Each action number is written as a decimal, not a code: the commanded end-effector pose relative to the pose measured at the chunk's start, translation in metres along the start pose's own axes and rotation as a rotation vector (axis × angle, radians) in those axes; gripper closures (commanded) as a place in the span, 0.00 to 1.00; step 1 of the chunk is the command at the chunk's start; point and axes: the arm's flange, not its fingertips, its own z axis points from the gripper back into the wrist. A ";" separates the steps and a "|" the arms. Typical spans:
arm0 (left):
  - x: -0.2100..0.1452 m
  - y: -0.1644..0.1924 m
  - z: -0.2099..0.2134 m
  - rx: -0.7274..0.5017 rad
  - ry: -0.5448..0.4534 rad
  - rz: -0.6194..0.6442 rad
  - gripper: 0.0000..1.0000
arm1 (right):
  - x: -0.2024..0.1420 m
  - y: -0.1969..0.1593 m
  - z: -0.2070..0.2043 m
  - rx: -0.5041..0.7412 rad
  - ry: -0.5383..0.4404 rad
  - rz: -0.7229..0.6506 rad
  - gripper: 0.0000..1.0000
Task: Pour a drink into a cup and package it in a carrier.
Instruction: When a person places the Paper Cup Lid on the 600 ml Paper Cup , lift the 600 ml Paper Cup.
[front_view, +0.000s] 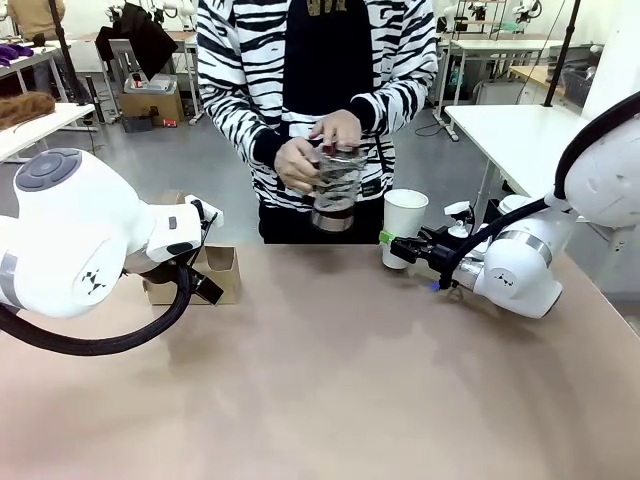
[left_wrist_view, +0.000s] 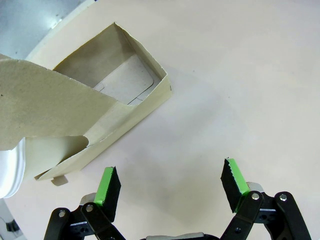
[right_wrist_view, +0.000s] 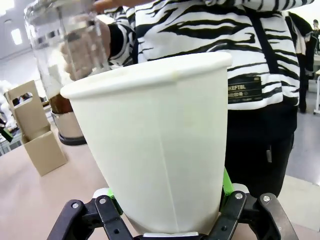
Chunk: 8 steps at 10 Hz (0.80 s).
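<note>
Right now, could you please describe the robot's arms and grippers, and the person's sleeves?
The left arm and right arm are glossy white with rounded joints; a thick black cable loops by the left one. The left gripper and right gripper are black linkages with green pads. The person's sleeves are zebra-striped black and white.

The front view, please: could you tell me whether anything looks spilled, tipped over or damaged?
Nothing stands out. The white cup is upright in the right pincer, the carrier stands on the table beside the open left pincer, and the person's hands hold the glass pot. No spill shows on the table.
</note>
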 end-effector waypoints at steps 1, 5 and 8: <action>0.000 0.000 0.000 -0.001 -0.001 0.000 0.00 | 0.003 0.000 -0.003 -0.007 0.012 -0.016 0.19; 0.000 0.000 0.000 -0.001 -0.001 0.000 0.00 | 0.003 0.000 -0.003 -0.007 0.012 -0.016 0.19; 0.000 0.000 0.000 -0.001 -0.001 0.000 0.00 | 0.003 0.000 -0.003 -0.007 0.012 -0.016 0.19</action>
